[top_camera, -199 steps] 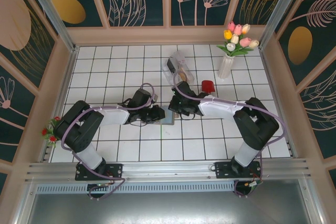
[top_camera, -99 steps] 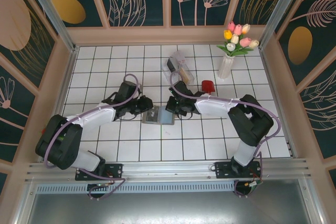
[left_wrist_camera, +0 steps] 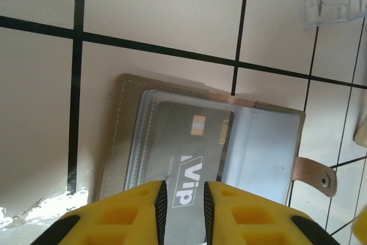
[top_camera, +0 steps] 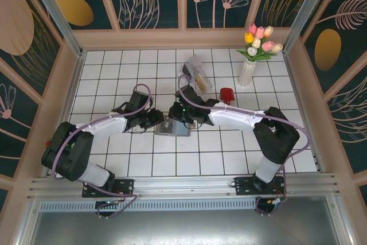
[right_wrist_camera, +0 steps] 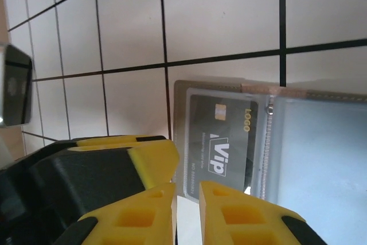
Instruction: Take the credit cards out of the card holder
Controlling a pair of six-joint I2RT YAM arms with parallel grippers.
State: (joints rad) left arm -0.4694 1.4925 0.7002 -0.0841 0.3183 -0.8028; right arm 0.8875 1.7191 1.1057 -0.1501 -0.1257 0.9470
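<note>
Card holder [left_wrist_camera: 209,142] just ahead of left hand [left_wrist_camera: 183,190].

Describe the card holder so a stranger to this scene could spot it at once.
On the white tiled table, look at the middle, just nearer than the clear plastic box. There the card holder lies open and flat. Unlike the box, it is a grey-brown wallet with a dark VIP card showing in its sleeve.
</note>
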